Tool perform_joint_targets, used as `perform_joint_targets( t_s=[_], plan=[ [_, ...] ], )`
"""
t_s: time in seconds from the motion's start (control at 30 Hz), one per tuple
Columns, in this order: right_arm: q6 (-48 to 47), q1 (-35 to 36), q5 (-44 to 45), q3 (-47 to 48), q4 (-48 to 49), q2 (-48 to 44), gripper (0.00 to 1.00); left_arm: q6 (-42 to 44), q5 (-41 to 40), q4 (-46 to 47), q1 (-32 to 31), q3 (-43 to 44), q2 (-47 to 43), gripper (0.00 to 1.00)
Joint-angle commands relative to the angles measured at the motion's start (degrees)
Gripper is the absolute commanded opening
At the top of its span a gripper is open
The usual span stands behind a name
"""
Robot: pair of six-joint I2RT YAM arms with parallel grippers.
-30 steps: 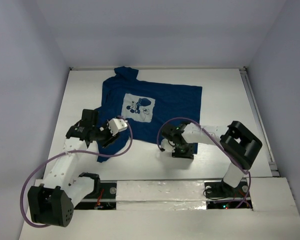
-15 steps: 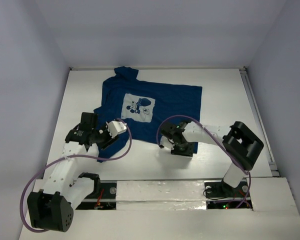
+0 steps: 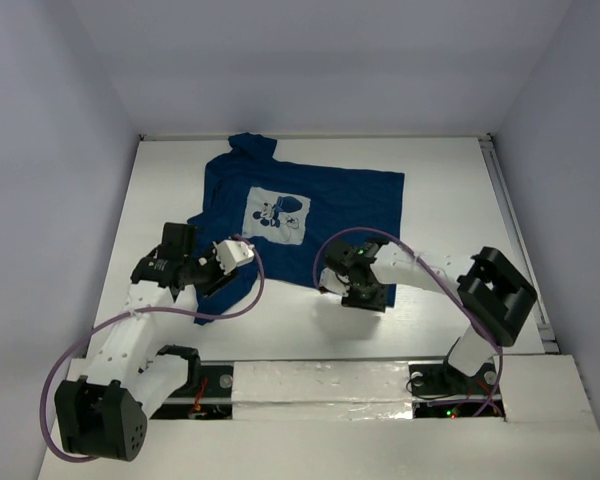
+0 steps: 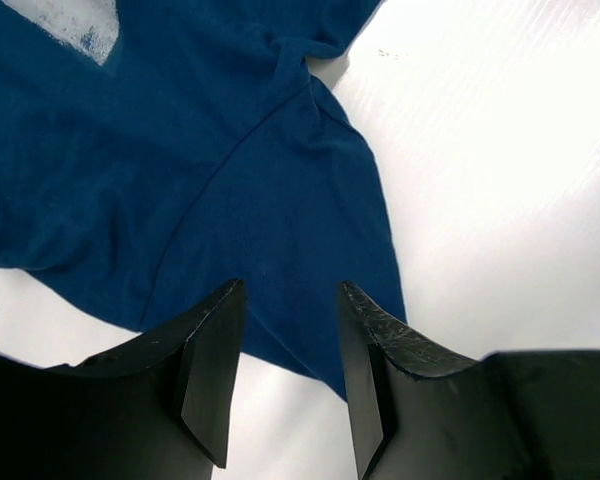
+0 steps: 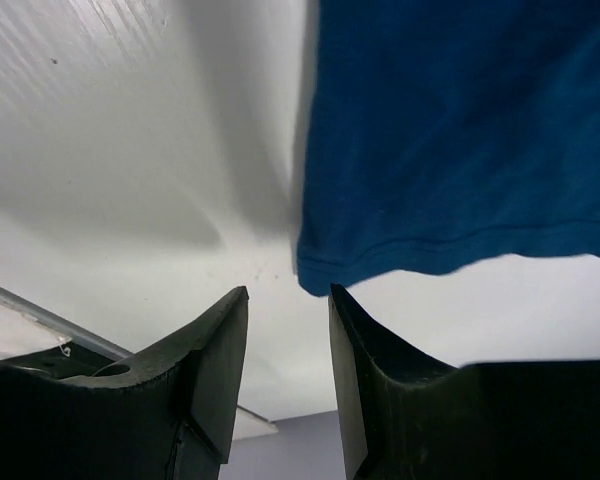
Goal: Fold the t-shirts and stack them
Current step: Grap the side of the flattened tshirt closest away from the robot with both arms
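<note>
A dark navy t-shirt point(image 3: 325, 210) lies spread flat on the white table point(image 3: 440, 200), its light printed graphic point(image 3: 277, 215) facing up. My left gripper point(image 3: 212, 283) hovers over the shirt's near-left sleeve. In the left wrist view that gripper point(image 4: 291, 288) is open, and the sleeve's edge point(image 4: 310, 230) lies below and beyond its tips, with nothing between them. My right gripper point(image 3: 327, 281) sits at the shirt's near hem. In the right wrist view it point(image 5: 288, 291) is open and empty, with the hem corner point(image 5: 325, 270) just past its tips.
Grey walls close in the table at the back and both sides. A raised rail point(image 3: 515, 240) runs along the right edge. Purple cables point(image 3: 220, 310) loop from both arms. The arm bases stand on the near ledge point(image 3: 310, 385).
The left arm has settled slightly lower over the sleeve. The right arm's elbow has swung a little to the right while its gripper stays at the hem corner. The shirt has not moved.
</note>
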Motion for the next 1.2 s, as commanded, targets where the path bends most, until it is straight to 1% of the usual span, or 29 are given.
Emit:
perform_joint_targets(
  t_s=[0.0, 0.4, 0.5, 0.63, 0.8, 1.0, 1.17],
  plan=[
    [0.59, 0.24, -0.46, -1.43, 1.60, 3.18, 0.43, 0.03, 2.17, 0.15, -0.25, 2.27, 0.52, 0.38],
    [0.24, 0.24, 0.59, -1.16, 3.98, 8.11, 0.43, 0.12, 1.11, -0.03, -0.25, 1.21, -0.19, 0.38],
    [0.77, 0.24, 1.65, -0.38, 2.66, 6.54, 0.43, 0.12, 0.85, -0.20, -0.25, 2.09, -0.19, 0.38],
    [0.68, 0.24, 0.86, 2.17, -0.76, 1.97, 0.43, 0.12, 0.67, -0.20, -0.25, 3.67, 0.16, 0.38],
    [0.94, 0.24, 1.56, 3.58, -1.04, 0.11, 0.43, -0.32, 1.64, 0.41, -0.25, 4.02, 1.04, 0.38],
    [1.12, 0.24, 1.47, 2.00, 4.14, -0.94, 0.43, -0.58, 1.55, 1.20, -0.25, 2.53, 0.34, 0.38],
    [1.38, 0.24, 2.87, 0.86, 7.84, 2.57, 0.44, -0.93, 1.90, 1.29, -0.25, 2.61, 0.34, 0.38]
  ],
)
